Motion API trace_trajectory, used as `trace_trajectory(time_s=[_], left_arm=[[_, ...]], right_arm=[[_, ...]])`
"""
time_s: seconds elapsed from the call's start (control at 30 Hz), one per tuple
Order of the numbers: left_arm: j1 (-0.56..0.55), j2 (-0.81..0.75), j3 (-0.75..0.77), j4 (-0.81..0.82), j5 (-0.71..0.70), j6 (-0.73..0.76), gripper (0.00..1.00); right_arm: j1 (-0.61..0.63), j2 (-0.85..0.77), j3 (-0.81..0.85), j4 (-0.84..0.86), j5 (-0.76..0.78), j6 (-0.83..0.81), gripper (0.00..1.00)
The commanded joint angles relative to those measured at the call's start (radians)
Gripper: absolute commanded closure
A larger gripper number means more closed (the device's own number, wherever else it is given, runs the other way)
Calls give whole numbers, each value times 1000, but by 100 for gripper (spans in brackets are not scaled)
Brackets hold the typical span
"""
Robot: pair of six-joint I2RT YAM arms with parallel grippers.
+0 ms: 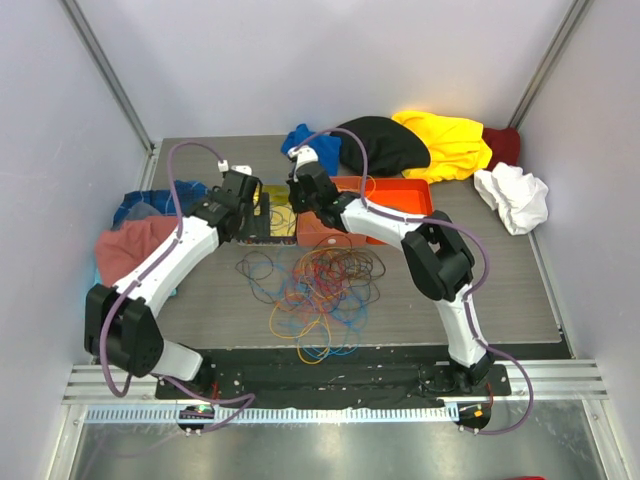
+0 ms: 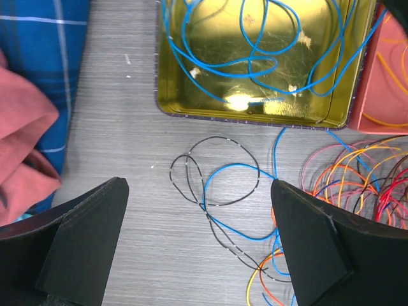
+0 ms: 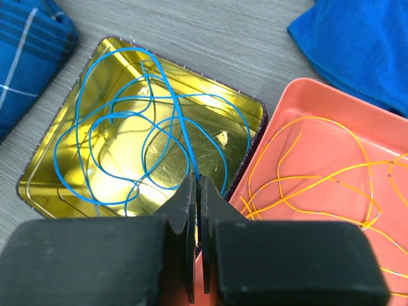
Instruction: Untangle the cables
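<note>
The cables (image 1: 315,290) lie in a loose orange, red, blue and dark tangle at the centre of the table (image 1: 500,290). From that heap, a gold tin (image 3: 252,134) sits at 11 o'clock and an orange tray (image 3: 322,143) at 1 o'clock, side by side. A blue cable (image 3: 169,97) loops inside the tin, and thin yellow-orange strands lie in the tray.

The right gripper (image 3: 196,182) hangs over the tin's right edge. Its fingers are pressed together, pinching the blue cable where it runs into their tips.

The left gripper (image 2: 197,183) hovers above the table with the tin at its 12 o'clock. It is spread wide and holds nothing. A dark loop (image 2: 217,171) lies below the gap, crossed by a blue strand. A plaid cloth (image 2: 38,70) lies at its 10 o'clock.
</note>
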Motion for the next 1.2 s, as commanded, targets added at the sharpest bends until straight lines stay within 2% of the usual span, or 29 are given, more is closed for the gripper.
trace_trajectory(time_s=[0.0, 0.13, 0.23, 0.27, 0.4, 0.63, 0.83, 0.93, 0.97, 1.07, 1.1, 1.17], left_arm=[[-1, -74, -31, 82, -69, -48, 0], [-1, -93, -45, 92, -75, -49, 0], [-1, -97, -49, 95, -77, -51, 0], [-1, -99, -52, 94, -77, -49, 0], [-1, -109, -57, 103, -75, -54, 0], [-1, -123, -40, 118, -64, -63, 0], [-4, -129, -40, 129, -37, -68, 0], [-29, -145, -69, 177, 21, -56, 0], [-56, -149, -98, 198, 11, -48, 0], [-249, -143, -134, 267, -64, -17, 0], [-347, -130, -129, 261, -89, -17, 0], [-415, -87, -122, 252, -106, -58, 0]], right_arm=[[4, 18, 41, -4, -31, 14, 95], [11, 56, 106, -67, -62, 0, 88], [18, 68, 136, -99, -60, -12, 66], [22, 62, 136, -101, -50, -14, 55], [25, 15, 110, -106, 10, -28, 40], [28, -155, 4, -80, 111, -25, 32], [28, -315, -80, -135, 217, -12, 30], [28, -459, -201, -147, 272, 41, 31], [27, -499, -241, -141, 283, 54, 32], [28, -669, -452, -124, 302, 78, 34], [28, -717, -488, -127, 311, 81, 34], [30, -841, -580, -147, 335, 86, 35]])
